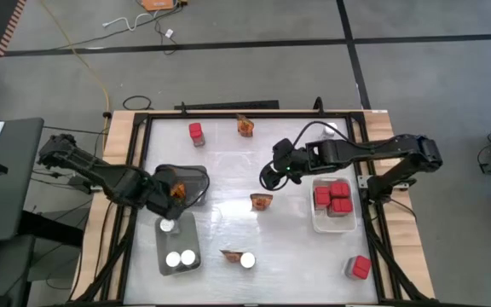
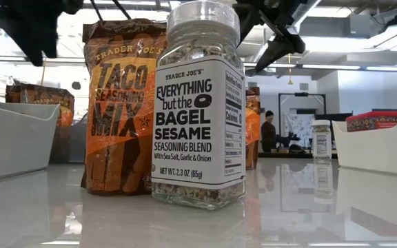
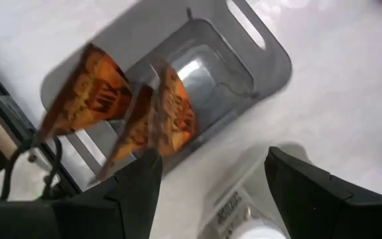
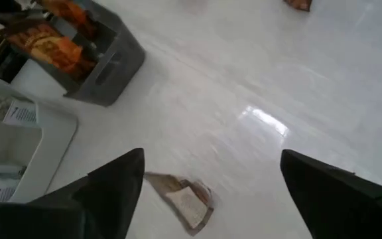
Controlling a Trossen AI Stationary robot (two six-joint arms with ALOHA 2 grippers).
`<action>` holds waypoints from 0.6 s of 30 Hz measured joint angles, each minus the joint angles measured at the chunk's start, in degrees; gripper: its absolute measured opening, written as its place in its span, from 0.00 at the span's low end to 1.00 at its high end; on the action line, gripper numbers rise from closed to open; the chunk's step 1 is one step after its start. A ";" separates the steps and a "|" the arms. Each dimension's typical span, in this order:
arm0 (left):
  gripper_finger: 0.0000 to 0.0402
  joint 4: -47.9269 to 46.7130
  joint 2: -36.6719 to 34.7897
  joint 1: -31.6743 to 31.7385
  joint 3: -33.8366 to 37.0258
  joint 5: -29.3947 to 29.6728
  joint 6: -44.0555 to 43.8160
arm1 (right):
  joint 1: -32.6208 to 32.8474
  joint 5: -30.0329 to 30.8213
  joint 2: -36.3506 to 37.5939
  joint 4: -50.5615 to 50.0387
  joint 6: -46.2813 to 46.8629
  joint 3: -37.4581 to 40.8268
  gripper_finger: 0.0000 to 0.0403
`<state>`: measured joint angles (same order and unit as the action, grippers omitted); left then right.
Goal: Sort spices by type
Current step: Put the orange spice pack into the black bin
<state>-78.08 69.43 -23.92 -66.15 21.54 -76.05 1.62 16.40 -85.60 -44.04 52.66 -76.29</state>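
The right claw (image 1: 268, 177) hangs with its fingers spread wide and nothing between them, above bare white tabletop (image 1: 228, 170); a taco seasoning packet (image 1: 261, 201) lies just beside it, toward the near edge, with open surface all around. The white tray (image 1: 332, 223) of red boxes (image 1: 333, 196) sits beside that arm, near the tabletop's right edge. The left claw (image 1: 170, 203) is spread and empty over the rim of the dark grey bin (image 1: 196, 175) holding packets, with a white-lidded jar (image 1: 167, 226) in the light grey tray (image 1: 162, 247) just beside it. Another jar (image 2: 200, 103) stands at the near edge.
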 joint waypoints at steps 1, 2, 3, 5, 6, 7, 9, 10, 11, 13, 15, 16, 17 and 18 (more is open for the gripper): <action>0.64 0.00 0.00 1.09 0.00 0.21 0.60 | -0.20 0.00 0.00 0.23 0.00 0.00 0.91; 0.64 0.00 0.00 2.23 0.00 0.65 1.29 | -0.32 0.00 0.00 0.38 0.00 0.00 0.90; 0.64 0.00 0.00 3.37 0.00 1.19 1.80 | -0.35 0.02 0.00 0.38 0.00 0.00 0.89; 0.64 -0.04 0.00 5.48 0.00 2.02 2.41 | -0.33 0.13 0.00 0.47 -0.08 0.00 0.88; 0.64 -0.04 0.00 6.61 0.00 2.14 2.82 | -0.32 0.19 0.00 0.64 -0.59 0.00 0.88; 0.64 -0.17 0.00 7.65 0.00 2.14 3.33 | -0.62 0.32 0.00 0.93 -1.85 0.00 0.88; 0.64 -1.28 -0.13 9.38 0.00 2.14 3.82 | -2.00 1.17 0.00 2.54 -5.79 0.00 0.87; 0.64 -2.23 -0.32 9.99 0.00 2.14 3.79 | -3.09 1.51 0.00 3.75 -7.94 0.00 0.87; 0.64 -3.27 -0.62 10.55 0.00 2.14 3.34 | -4.30 1.57 0.00 5.39 -10.48 0.00 0.87; 0.64 -5.95 -1.50 11.52 0.00 2.12 2.07 | -6.82 1.66 0.00 9.64 -15.83 0.00 0.87; 0.64 -9.14 -2.18 12.05 0.00 2.05 1.76 | -9.45 1.68 0.00 13.76 -20.54 0.00 0.87; 0.64 -10.78 -2.46 12.13 0.00 2.03 2.70 | -10.89 1.59 0.00 15.73 -22.34 0.00 0.87; 0.64 -11.90 -2.65 12.11 0.00 2.03 4.40 | -12.34 1.09 0.00 17.41 -23.87 0.00 0.87; 0.64 -12.05 -2.82 12.11 0.01 1.91 6.72 | -13.88 0.08 0.00 18.84 -25.18 0.00 0.87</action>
<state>-90.14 66.61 -11.81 -66.14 23.45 -69.33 -12.26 16.48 -85.60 -25.20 27.49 -76.29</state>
